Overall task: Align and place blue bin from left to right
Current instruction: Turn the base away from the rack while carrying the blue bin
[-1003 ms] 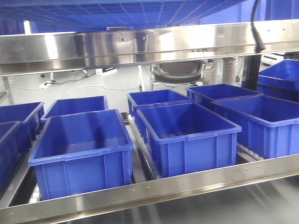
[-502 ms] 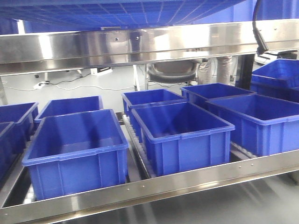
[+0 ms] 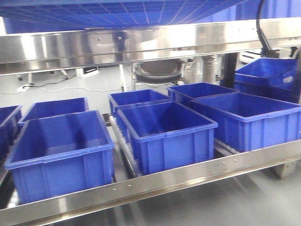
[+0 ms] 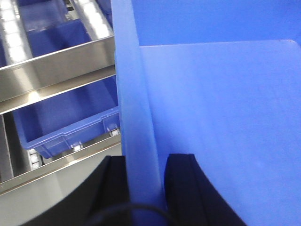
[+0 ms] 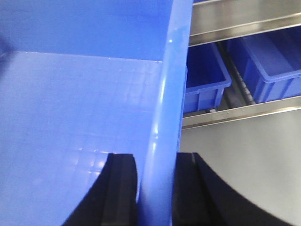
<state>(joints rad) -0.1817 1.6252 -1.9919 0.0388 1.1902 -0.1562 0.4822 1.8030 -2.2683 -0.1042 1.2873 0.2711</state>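
Left claw (image 4: 146, 162) and right claw (image 5: 154, 160) each pinch blue bin (image 4: 225, 117) walls.

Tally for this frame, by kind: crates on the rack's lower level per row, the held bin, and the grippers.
Front-row crates: 3
Back-row crates: 3
Held blue bin: 1
Grippers (left gripper, right gripper), both clamped on its wall: 2
Total: 9
Cut-off crates at the far-left and upper-right edges: not counted.

front: faces shelf (image 3: 141, 42), mid-range | wrists: close along blue bin (image 4: 211, 117), shelf behind
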